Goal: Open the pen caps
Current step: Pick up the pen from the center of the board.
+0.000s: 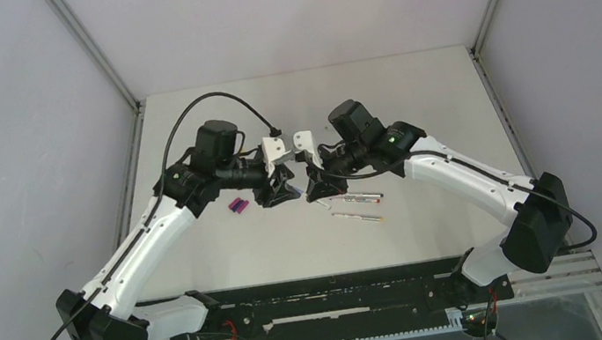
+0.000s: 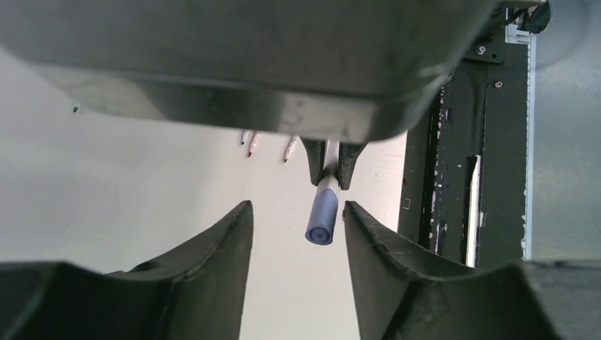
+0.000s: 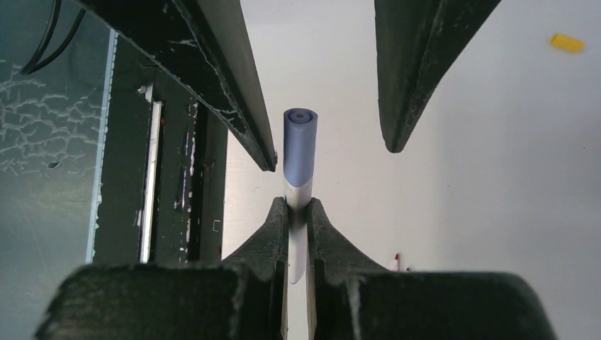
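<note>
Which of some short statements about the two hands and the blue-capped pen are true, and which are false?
1. The right hand is shut on the white barrel of a pen. True.
2. The blue cap is already off this pen. False: it still sits on the end of the pen.
3. The left hand stands open around the blue cap. True.
4. The left hand already presses the blue cap. False: a gap shows on each side of the cap.
5. No other pens lie on the table. False: other pens lie beside the right hand.
</note>
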`<state>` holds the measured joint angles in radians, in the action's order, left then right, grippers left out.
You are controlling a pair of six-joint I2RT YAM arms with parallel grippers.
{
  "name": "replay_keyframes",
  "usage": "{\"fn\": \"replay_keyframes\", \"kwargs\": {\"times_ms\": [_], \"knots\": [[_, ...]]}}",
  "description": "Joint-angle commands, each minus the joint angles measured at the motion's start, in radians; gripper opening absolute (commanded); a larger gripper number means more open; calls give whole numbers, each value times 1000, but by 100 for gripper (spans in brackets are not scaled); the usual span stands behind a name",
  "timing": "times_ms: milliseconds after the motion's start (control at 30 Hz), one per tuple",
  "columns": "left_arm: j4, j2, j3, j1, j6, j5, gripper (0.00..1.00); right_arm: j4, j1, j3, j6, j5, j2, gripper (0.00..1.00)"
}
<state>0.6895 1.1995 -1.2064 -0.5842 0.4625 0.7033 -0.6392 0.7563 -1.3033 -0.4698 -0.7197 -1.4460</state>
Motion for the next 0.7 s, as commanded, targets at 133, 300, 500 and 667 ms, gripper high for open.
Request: {"fn": "replay_keyframes", "kwargs": {"times_ms": [133,300,500,667], "knots": [[-3,11,-14,-15,25,45,32,36,13,-1,13,-7,12,0],[15,16,-17,-19,45,41,5,37,14,-1,14,1,13,0],[24,6,-18,-19,55,32,0,30,12,-1,-2,24,10,18],[27,-24,-12,-19,69,10,0,19,-8,12,-23,-25,9,45]]}}
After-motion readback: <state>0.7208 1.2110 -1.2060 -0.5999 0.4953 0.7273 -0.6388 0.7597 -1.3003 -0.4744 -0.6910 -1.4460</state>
